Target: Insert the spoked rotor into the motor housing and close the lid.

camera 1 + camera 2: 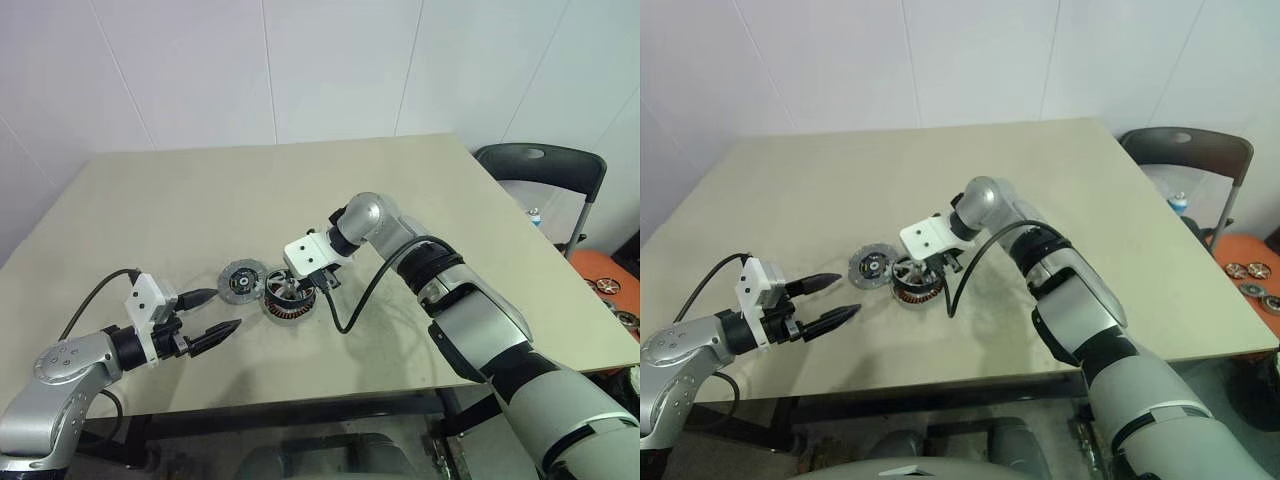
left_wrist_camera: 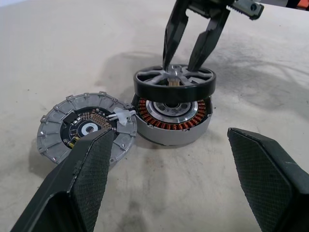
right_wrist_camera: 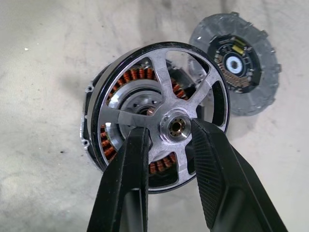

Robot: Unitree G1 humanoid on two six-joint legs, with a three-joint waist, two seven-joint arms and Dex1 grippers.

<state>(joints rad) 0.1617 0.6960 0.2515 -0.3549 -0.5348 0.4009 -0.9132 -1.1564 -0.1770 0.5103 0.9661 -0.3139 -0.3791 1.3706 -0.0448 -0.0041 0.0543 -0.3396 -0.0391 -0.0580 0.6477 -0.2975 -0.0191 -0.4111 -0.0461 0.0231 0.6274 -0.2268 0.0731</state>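
My right gripper is shut on the hub of the spoked rotor, a silver wheel with a black rim. It holds the rotor slightly tilted just above the motor housing, whose copper windings show below the rim. The housing stands on the table near its middle front. The lid, a ribbed grey disc with a dark centre, lies flat right beside the housing on its left. My left gripper hovers open and empty near the table's front edge, left of the lid and pointing toward both parts.
The beige table stretches wide behind and to the right of the parts. A black cable loops from my right wrist back up to the right arm. A dark chair stands past the right edge, with an orange tray of parts beside it.
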